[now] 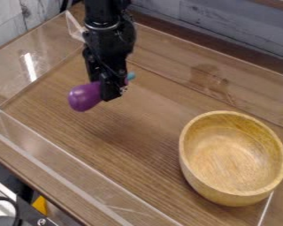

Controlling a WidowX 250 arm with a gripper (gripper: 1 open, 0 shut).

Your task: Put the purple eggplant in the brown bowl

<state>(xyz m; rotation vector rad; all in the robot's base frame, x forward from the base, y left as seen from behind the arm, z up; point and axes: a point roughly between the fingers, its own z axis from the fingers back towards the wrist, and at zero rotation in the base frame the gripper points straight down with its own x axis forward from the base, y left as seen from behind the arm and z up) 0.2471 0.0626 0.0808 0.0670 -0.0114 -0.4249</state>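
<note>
My gripper (107, 86) clamps the purple eggplant (85, 97) above the surface (132, 150); next I should carry it over the brown bowl (233, 157).

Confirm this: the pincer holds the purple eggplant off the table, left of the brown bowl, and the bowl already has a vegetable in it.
One thing is wrong: the brown bowl is empty, as the camera view shows. The rest stands: the pincer holds the purple eggplant off the table, left of the bowl.
</note>
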